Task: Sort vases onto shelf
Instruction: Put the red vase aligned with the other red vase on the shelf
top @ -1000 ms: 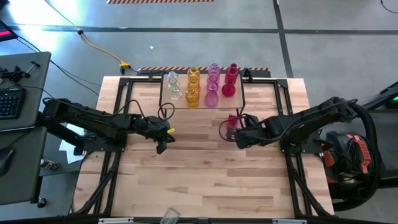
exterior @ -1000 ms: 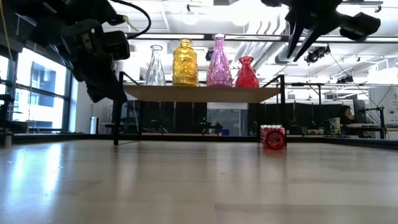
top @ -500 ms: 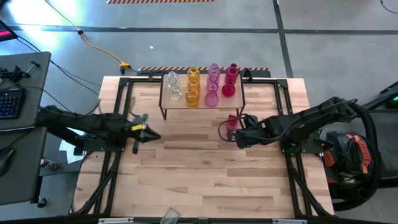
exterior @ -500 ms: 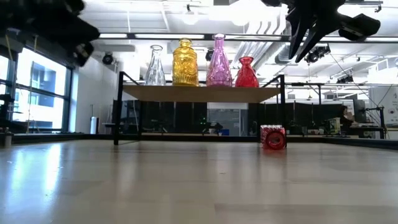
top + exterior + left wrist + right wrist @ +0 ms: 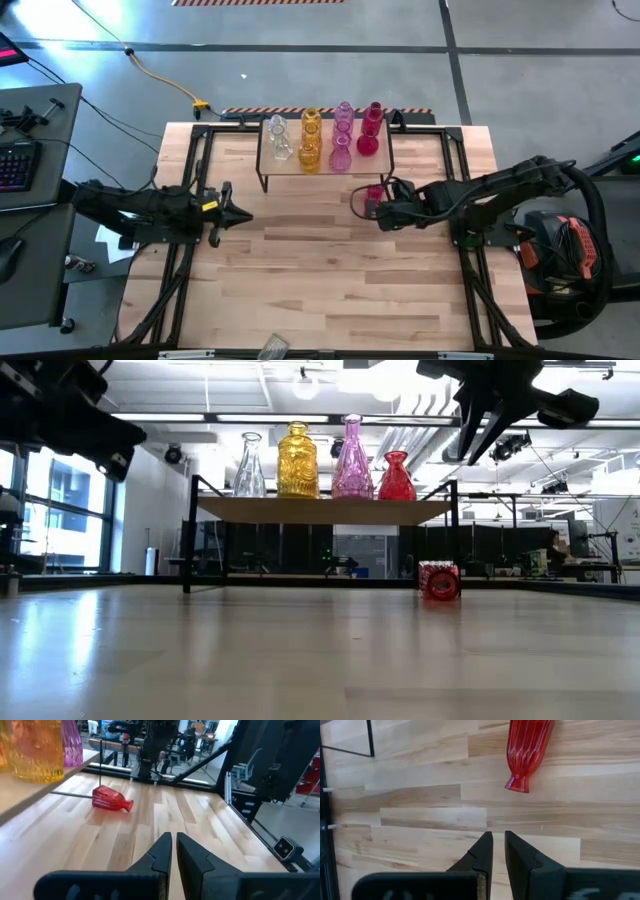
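The shelf (image 5: 325, 163) stands at the table's far middle. On it stand several vases in rows by colour: clear (image 5: 249, 465), amber (image 5: 298, 460), pink (image 5: 352, 457) and red (image 5: 396, 476). One more red vase (image 5: 374, 191) lies on its side on the table just in front of the shelf's right end, its mouth (image 5: 517, 784) toward my right gripper. My right gripper (image 5: 498, 847) hovers shut above the table on the near side of this vase, pointing steeply down. My left gripper (image 5: 243, 214) is shut and level near the table's left edge, far from the vases.
The wooden table (image 5: 330, 290) has bare planks across its near half. Black frame rails (image 5: 190, 170) run along its left and right sides. A desk with a keyboard (image 5: 18, 165) stands beyond the left edge.
My left gripper has drawn back toward the table's left edge, away from the shelf, and has tipped up from slanting downward to pointing level. It has stayed shut. The vases have not moved.
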Available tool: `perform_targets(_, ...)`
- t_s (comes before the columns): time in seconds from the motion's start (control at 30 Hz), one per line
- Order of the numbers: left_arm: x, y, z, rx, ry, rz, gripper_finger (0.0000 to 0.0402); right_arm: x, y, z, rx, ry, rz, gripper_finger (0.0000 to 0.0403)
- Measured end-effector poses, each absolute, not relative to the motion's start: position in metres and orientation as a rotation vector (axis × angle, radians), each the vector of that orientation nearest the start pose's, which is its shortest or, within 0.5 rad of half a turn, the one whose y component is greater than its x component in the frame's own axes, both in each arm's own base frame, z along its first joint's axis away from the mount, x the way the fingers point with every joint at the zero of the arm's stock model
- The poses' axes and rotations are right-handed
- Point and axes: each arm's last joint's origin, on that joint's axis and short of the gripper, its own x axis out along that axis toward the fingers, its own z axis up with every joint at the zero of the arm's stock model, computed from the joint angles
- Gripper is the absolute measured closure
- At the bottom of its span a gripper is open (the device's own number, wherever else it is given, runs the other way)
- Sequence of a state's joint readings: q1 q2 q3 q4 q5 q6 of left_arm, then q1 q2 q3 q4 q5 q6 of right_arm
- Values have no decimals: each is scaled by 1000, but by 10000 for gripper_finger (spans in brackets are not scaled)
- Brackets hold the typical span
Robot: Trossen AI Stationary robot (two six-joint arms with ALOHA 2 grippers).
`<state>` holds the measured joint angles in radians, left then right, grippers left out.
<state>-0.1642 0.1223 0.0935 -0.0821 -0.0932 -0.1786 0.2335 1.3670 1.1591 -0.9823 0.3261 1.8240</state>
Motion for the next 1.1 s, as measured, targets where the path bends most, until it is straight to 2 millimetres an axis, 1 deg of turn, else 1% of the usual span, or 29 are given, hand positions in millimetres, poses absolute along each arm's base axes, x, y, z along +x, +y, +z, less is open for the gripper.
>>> perform_targets(0.13, 102, -14, 169, -183, 113, -60, 383, 250, 48, 282, 1280, 685, -1033, 372)
perform_targets(0.23, 103, -14, 161, -192, 124, -61, 383, 250, 48, 282, 1240, 701, -1013, 372)
perform_targets(0.33, 104, -14, 160, -197, 97, -62, 383, 250, 48, 282, 1215, 712, -1001, 372)
perform_targets(0.57, 104, -14, 159, -206, 104, -53, 383, 250, 48, 282, 1217, 709, -999, 372)
perform_targets(0.8, 104, -14, 159, -194, 104, -54, 383, 250, 47, 282, 1193, 666, -1015, 372)
perform_targets(0.97, 104, -14, 159, -194, 104, -55, 383, 251, 39, 282, 1196, 650, -1047, 372)
perform_targets(1.1, 104, -14, 159, -194, 103, -55, 383, 251, 32, 276, 1153, 692, -1044, 372)
